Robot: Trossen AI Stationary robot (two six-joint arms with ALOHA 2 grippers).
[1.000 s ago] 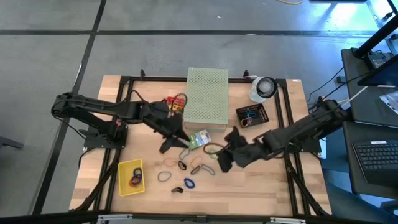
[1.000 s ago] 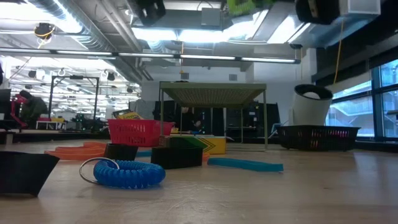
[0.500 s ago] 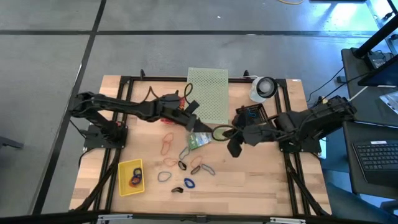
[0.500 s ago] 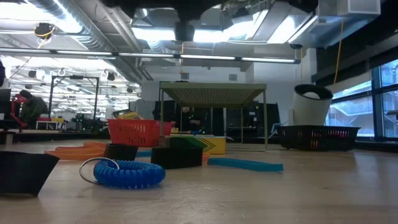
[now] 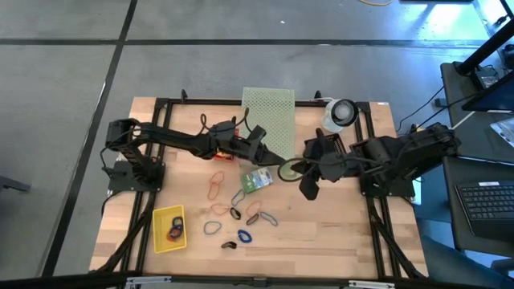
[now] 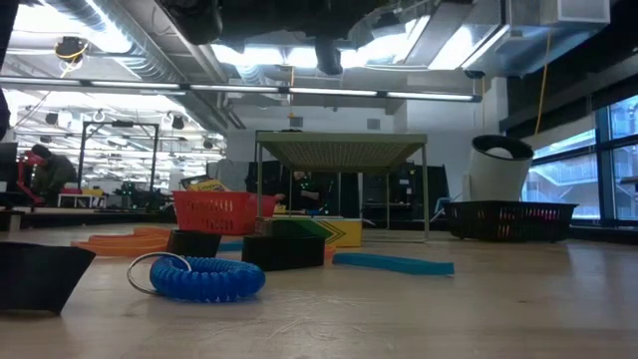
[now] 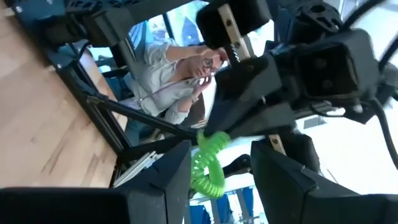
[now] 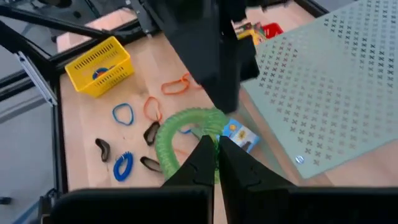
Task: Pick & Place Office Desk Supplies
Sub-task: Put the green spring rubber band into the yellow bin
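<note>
High view: right hand [image 5: 299, 169] pinches one green coil [image 5: 288, 170]; left hand [image 5: 259, 138] unclenched.

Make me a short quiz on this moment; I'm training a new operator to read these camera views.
1. True or false: the right hand is shut on a green coiled loop, held above the table.
2. What lies in the yellow basket? A) coloured loops B) a card box C) a white roll
3. Fill in: the left hand has its jaws ____.

Key: 1 true; 2 A; 3 open.
</note>
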